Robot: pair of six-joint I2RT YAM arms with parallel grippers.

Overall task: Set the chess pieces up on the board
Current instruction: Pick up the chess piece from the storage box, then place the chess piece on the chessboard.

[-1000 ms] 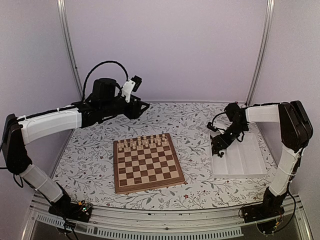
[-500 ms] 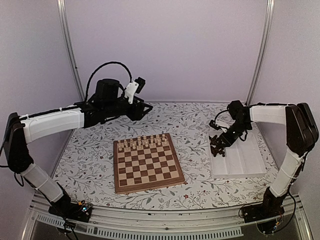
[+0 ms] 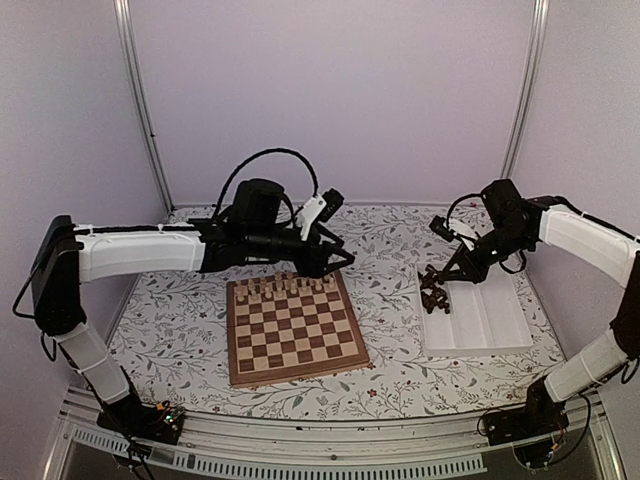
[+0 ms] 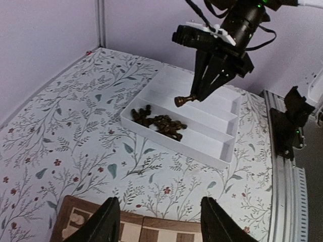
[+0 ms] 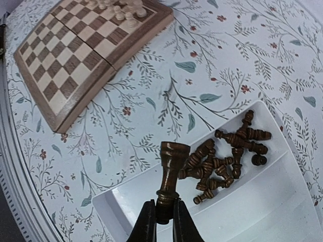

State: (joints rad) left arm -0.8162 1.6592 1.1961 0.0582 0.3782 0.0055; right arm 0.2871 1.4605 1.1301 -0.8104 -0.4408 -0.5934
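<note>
Pick-up step: right hand (image 5: 160,222) pinches one dark piece (image 5: 169,174) by its narrow end above the tray (image 3: 490,320) by the worktop's right edge, left hand (image 4: 159,222) wide and empty; next, pass it to the left hand for the board (image 3: 295,325) mid-worktop, base down.

Two slim robot arms. The left arm (image 3: 130,250) and the right arm (image 3: 585,232) each wore white sleeves over their long links, with bulky black joints between them. A thick black cable (image 3: 268,156) arched in a loop over the left arm's round black motor housing (image 3: 258,200). A white bracket (image 3: 314,208) beside it carried a small black camera. The left gripper (image 4: 159,199) had two flat, black, tapered fingers (image 4: 103,224); the right gripper (image 5: 162,206) had narrow black fingers (image 5: 145,227). Thin black wires trailed round the right wrist. Both black bases (image 3: 150,420) sat on a silver rail (image 3: 300,437).
</note>
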